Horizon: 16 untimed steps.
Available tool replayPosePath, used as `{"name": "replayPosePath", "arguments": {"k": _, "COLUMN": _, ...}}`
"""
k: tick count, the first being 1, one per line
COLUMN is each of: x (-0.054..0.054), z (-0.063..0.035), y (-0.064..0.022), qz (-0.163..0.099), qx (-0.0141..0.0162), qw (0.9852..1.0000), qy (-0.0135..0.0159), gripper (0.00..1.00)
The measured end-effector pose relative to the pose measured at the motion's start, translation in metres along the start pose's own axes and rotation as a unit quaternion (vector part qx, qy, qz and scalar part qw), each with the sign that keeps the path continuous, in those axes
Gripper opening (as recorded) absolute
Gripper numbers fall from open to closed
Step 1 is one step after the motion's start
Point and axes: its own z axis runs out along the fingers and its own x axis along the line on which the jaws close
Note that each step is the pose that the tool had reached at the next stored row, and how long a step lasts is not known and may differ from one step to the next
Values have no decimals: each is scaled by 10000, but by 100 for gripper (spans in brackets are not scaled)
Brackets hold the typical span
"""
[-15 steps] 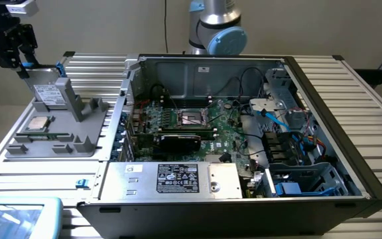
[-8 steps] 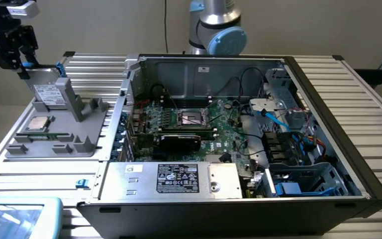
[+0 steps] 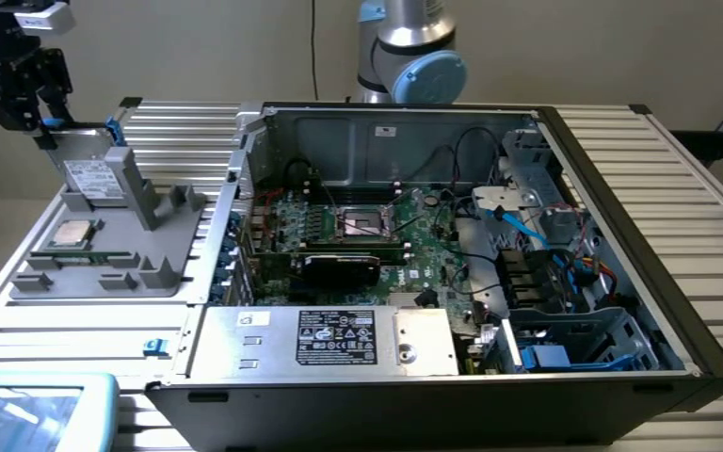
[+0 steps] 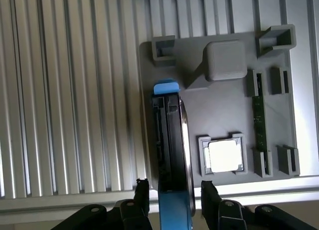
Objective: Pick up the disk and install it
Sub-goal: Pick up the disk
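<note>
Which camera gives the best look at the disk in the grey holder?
The exterior view: the disk stands on edge there, its labelled face showing. The wrist view shows it edge-on, blue carrier at both ends.

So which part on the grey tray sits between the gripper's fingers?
The blue-framed disk, standing on edge; the square chip lies flat beside it.

Open computer case (image 3: 703, 350) mid-table, parts fixture (image 3: 123, 275) beside it.
From the exterior view, the fixture lies on the slatted table (image 3: 700, 188) at nine o'clock of the case. The disk (image 3: 86, 177) stands on edge at the fixture's eleven o'clock, with the gripper (image 3: 45, 130) straddling its top edge and the processor chip (image 3: 74, 233) at its six. Inside the case, the power supply (image 3: 324, 336) is at six and the drive cage (image 3: 582, 339) at four. The arm base (image 3: 406, 56) stands behind at twelve.
</note>
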Motion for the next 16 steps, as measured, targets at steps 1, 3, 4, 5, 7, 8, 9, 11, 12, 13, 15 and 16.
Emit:
{"name": "replayPosePath", "arguments": {"k": 1, "x": 0, "z": 3, "y": -5, "qz": 0, "qx": 2, "qw": 10000, "qy": 0, "gripper": 54}}
{"name": "replayPosePath", "arguments": {"k": 3, "x": 0, "z": 11, "y": -13, "qz": -1, "qx": 5, "qw": 10000, "qy": 0, "gripper": 54}}
{"name": "replayPosePath", "arguments": {"k": 4, "x": 0, "z": 17, "y": -15, "qz": 0, "qx": 7, "qw": 10000, "qy": 0, "gripper": 54}}
{"name": "replayPosePath", "arguments": {"k": 5, "x": 1, "z": 23, "y": -16, "qz": 0, "qx": 12, "qw": 10000, "qy": -1, "gripper": 54}}
{"name": "replayPosePath", "arguments": {"k": 7, "x": 2, "z": 37, "y": -16, "qz": 0, "qx": 16, "qw": 10000, "qy": -2, "gripper": 54}}
{"name": "replayPosePath", "arguments": {"k": 8, "x": 3, "z": 46, "y": -16, "qz": 0, "qx": 16, "qw": 10000, "qy": -1, "gripper": 54}}
{"name": "replayPosePath", "arguments": {"k": 9, "x": 3, "z": 52, "y": -16, "qz": 0, "qx": 18, "qw": 10000, "qy": -2, "gripper": 54}}
{"name": "replayPosePath", "arguments": {"k": 11, "x": 4, "z": 65, "y": -17, "qz": 0, "qx": 20, "qw": 10000, "qy": -2, "gripper": 52}}
{"name": "replayPosePath", "arguments": {"k": 12, "x": 4, "z": 69, "y": -17, "qz": 0, "qx": 23, "qw": 10000, "qy": -2, "gripper": 45}}
{"name": "replayPosePath", "arguments": {"k": 13, "x": 4, "z": 71, "y": -18, "qz": 0, "qx": 26, "qw": 10000, "qy": -3, "gripper": 45}}
{"name": "replayPosePath", "arguments": {"k": 15, "x": 4, "z": 78, "y": -19, "qz": 0, "qx": 28, "qw": 10000, "qy": -3, "gripper": 38}}
{"name": "replayPosePath", "arguments": {"k": 16, "x": 4, "z": 81, "y": -19, "qz": 0, "qx": 30, "qw": 10000, "qy": -3, "gripper": 38}}
